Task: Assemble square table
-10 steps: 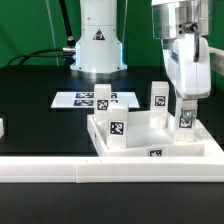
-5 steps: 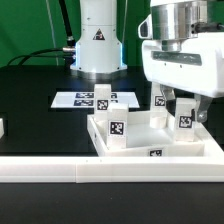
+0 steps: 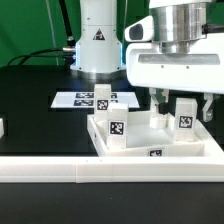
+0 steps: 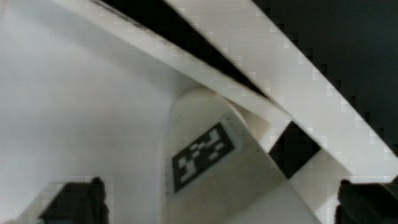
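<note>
The gripper [image 3: 181, 106] hung wide open and empty just above the square table [image 3: 150, 148], its fingers [image 3: 159, 99] straddling an upright leg [image 3: 184, 113].

Upright legs [image 3: 117, 127] crowd the slab [image 3: 155, 150], leaving narrow gaps between them. The rail [image 3: 60, 169] fences the near side. Bare table [image 3: 35, 100] lies open beyond.

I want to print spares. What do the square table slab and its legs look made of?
Square table slab: seemingly rigid white plastic, matte, with crisp moulded rims. Legs: apparently the same matte white plastic, each bearing a black-and-white tag, probably a printed sticker. Whether they are solid or hollow cannot be told.
</note>
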Robot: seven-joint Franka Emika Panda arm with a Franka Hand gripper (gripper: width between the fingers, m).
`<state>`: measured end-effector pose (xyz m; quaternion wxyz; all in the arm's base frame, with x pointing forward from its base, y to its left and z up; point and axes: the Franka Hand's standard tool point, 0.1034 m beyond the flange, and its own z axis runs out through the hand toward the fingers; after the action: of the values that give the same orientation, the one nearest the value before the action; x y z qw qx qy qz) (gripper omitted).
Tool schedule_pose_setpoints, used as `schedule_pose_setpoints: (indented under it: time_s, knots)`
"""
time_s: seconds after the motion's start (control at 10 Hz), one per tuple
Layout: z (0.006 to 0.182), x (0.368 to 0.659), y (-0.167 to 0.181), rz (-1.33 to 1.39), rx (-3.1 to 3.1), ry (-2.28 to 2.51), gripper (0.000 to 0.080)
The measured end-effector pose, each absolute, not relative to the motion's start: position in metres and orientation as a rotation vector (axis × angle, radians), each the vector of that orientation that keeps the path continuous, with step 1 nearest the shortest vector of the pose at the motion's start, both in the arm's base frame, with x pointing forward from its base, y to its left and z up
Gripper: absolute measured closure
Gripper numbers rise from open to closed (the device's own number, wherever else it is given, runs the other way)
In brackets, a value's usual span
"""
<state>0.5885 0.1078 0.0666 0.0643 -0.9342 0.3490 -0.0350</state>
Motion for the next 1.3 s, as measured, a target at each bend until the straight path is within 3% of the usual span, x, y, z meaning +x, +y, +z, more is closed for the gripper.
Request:
schedule_pose_setpoints:
  time_s: [0.6, 0.9, 1.2, 1.3]
  knots:
    - [0.066, 0.589, 0.106, -0.145, -3.013, 0.542, 0.0151]
    - [0.065, 0.581, 0.134, -0.118, -3.049, 0.559, 0.0151]
    - [0.067, 0.584, 0.129, -0.132, -3.043, 0.574, 0.0151]
    - [0.067, 0.584, 0.128, -0.131, -3.044, 0.574, 0.0251]
